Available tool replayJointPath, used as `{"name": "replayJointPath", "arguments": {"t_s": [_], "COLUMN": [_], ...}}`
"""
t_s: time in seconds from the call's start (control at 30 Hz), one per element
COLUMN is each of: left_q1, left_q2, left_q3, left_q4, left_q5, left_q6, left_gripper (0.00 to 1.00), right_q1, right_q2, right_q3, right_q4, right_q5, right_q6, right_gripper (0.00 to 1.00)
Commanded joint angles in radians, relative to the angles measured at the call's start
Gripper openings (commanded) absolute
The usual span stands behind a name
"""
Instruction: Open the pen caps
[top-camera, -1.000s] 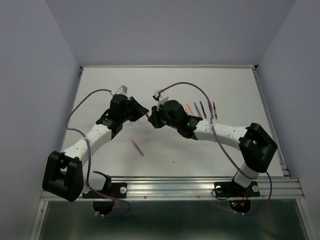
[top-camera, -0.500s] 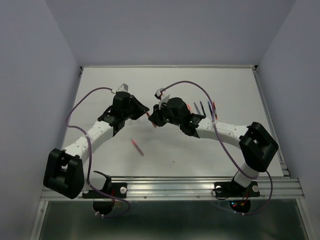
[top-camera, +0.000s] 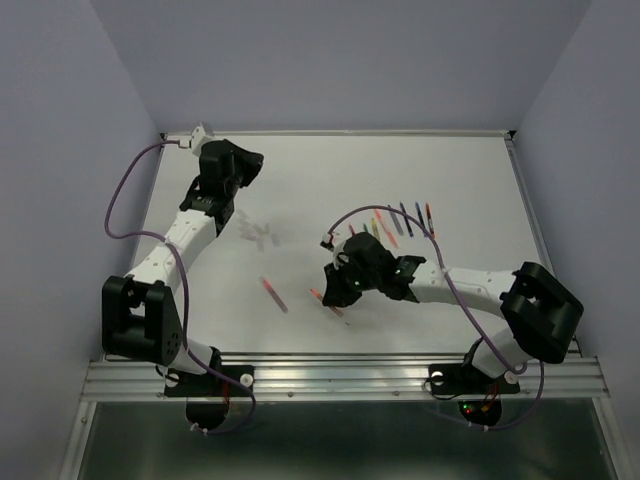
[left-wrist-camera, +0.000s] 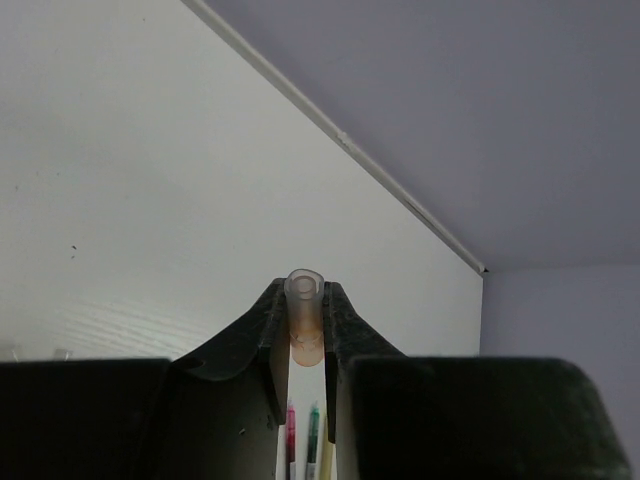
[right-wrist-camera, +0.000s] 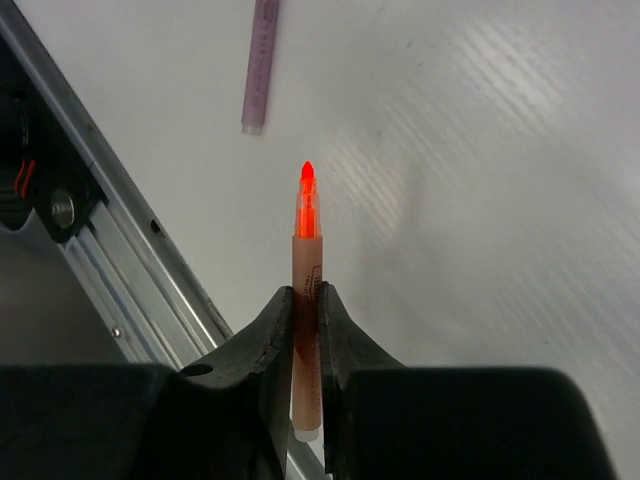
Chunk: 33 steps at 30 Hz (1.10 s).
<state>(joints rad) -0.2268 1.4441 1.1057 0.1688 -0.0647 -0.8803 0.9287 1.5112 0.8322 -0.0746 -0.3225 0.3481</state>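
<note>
My left gripper (top-camera: 250, 163) is at the far left of the table, raised, and shut on a translucent orange pen cap (left-wrist-camera: 303, 318) that stands up between its fingertips (left-wrist-camera: 303, 298). My right gripper (top-camera: 325, 297) is low near the table's front edge, shut on the barrel of an uncapped orange pen (right-wrist-camera: 307, 245) whose bright tip points away from the fingers (right-wrist-camera: 306, 300). The same pen shows under the gripper in the top view (top-camera: 333, 308). A row of several capped pens (top-camera: 400, 222) lies at the right; a pink one (left-wrist-camera: 291, 440) and a green one (left-wrist-camera: 313, 435) show between the left fingers.
A pink pen (top-camera: 273, 293) lies alone front of centre, also in the right wrist view (right-wrist-camera: 263, 60). Faint small pale pieces (top-camera: 258, 233) lie left of centre. The metal front rail (top-camera: 340, 365) runs close to the right gripper (right-wrist-camera: 100, 230).
The grippers, together at the table's middle before, have pulled apart. The left arm swung to the far left corner with the cap. The right arm came down toward the front with the pen.
</note>
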Motion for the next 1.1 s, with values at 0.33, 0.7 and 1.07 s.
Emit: {"name": "replayJointPath", "arguments": {"t_s": [0.33,0.7,1.07], "left_q1": [-0.005,-0.002,0.001], "left_q2": [-0.159,-0.149,-0.019], "left_q3": [-0.283,-0.389,-0.376], "left_q4": [-0.218,-0.304,-0.279], "left_q5": [-0.067,-0.133,-0.144], "left_q6": [0.122,0.118,0.104], "left_gripper": [0.00,0.01,0.13], "right_q1": [-0.148,-0.168,-0.168], "right_q2": [0.138,0.303,0.282], "right_q3": [0.169,0.301,0.340], "right_q4": [-0.004,-0.022,-0.053], "right_q5": [0.491,0.640,0.577], "right_q6": [-0.020,-0.089,-0.089], "right_gripper": [0.01,0.16,0.59]}}
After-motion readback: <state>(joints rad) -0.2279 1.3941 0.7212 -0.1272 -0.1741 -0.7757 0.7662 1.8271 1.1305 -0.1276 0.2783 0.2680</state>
